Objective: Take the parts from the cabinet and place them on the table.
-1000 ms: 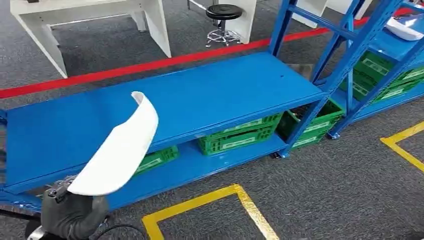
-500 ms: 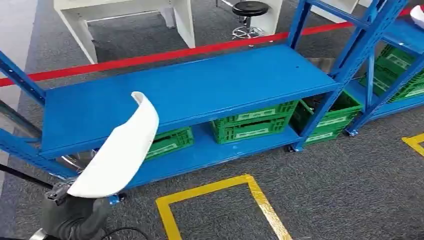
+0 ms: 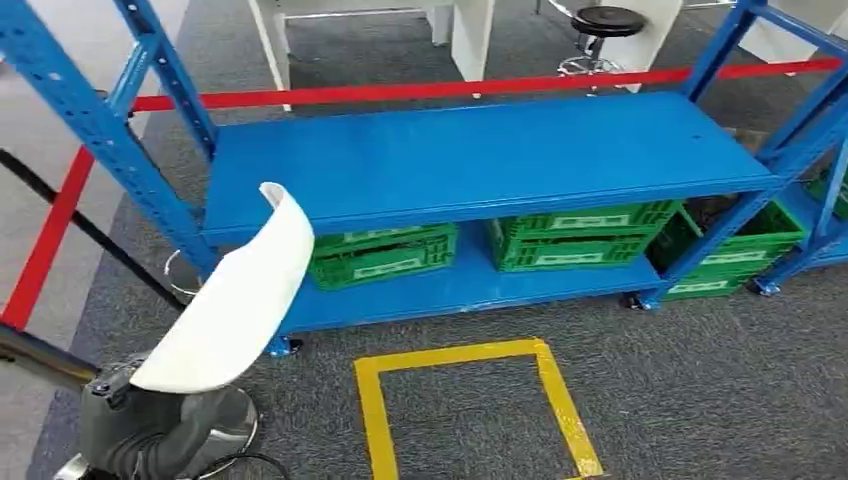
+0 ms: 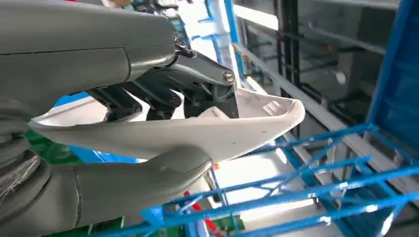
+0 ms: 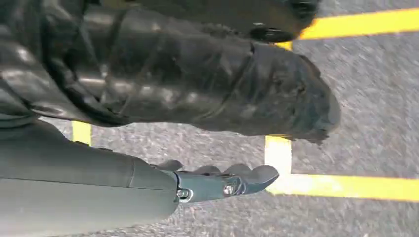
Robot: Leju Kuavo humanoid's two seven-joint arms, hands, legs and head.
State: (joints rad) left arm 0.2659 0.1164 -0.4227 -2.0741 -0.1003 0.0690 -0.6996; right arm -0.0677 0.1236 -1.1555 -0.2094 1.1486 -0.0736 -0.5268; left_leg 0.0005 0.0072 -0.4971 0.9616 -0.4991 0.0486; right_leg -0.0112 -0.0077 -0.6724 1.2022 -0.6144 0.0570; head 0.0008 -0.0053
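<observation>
A long curved white part [image 3: 235,300] rises from my left hand [image 3: 140,430] at the lower left of the head view, its curled tip over the front edge of the blue rack's top shelf [image 3: 480,160]. In the left wrist view my left hand [image 4: 148,98] grips the white part [image 4: 197,133] between the thumb below and the darker fingers above. My right hand [image 5: 217,180] hangs over grey carpet with its fingers stretched out and nothing in them.
Green crates [image 3: 385,252] [image 3: 580,235] sit on the rack's low shelf. A blue upright [image 3: 100,130] stands at the left. Yellow tape [image 3: 470,400] marks a square on the carpet. Behind a red barrier belt [image 3: 450,90] stand white desk legs [image 3: 470,30] and a black stool [image 3: 605,20].
The whole scene has slid to the right in the picture, so the camera has turned left. The white part stays in my left hand in the same spot of the picture.
</observation>
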